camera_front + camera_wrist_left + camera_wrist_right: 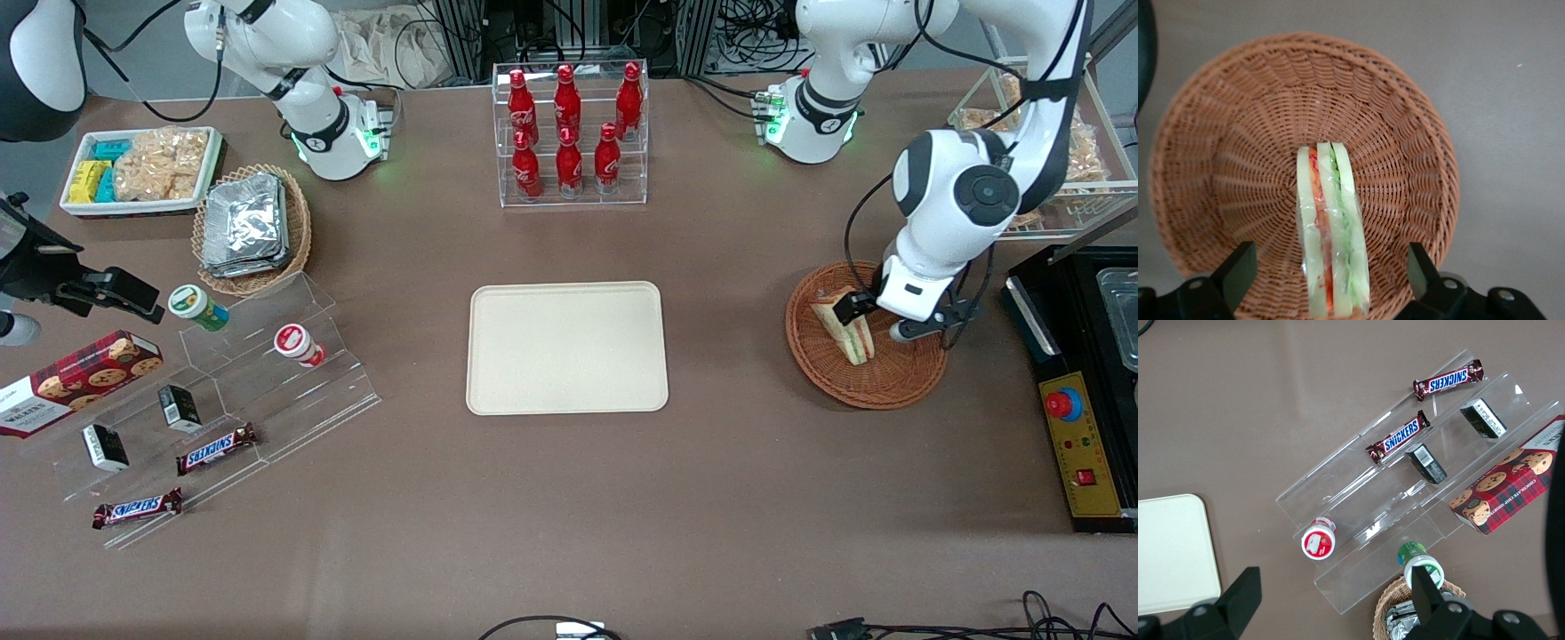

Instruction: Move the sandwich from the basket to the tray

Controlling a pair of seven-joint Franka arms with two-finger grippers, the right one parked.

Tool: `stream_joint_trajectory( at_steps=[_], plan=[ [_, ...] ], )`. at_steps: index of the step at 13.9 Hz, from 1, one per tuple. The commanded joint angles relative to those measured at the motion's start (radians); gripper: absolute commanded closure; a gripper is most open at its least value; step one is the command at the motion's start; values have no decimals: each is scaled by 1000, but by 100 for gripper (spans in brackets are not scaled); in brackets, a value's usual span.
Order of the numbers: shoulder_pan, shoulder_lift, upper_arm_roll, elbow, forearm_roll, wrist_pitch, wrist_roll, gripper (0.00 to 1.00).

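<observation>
Approach step: end effector [1330,267] open, above sandwich [1331,233] in basket [1225,133]. Next: lower, close, lift, carry toward tray [567,347] at 9 o'clock.

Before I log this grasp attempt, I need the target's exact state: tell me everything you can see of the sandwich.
The sandwich is a wedge of three white bread slices with an orange-red layer and a green layer between them, sealed in clear film. It stands on edge inside the reddish-brown wicker basket, resting on the woven floor. The open end effector hovers above it, neither finger touching it. The tray lies apart, toward the parked arm's end of the table.
</observation>
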Motion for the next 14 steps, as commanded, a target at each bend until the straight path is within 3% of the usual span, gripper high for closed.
stream_joint_trajectory(
  at_steps=[1,9,10,12,14],
  plan=[
    [4,75,-3,-22,18,109,-39,0],
    [4,141,3,-30,18,144,-39,2],
    [4,143,3,-30,18,143,-39,13],
    [4,143,5,-32,18,143,-37,58],
    [4,141,6,-32,18,140,-36,77]
  ],
)
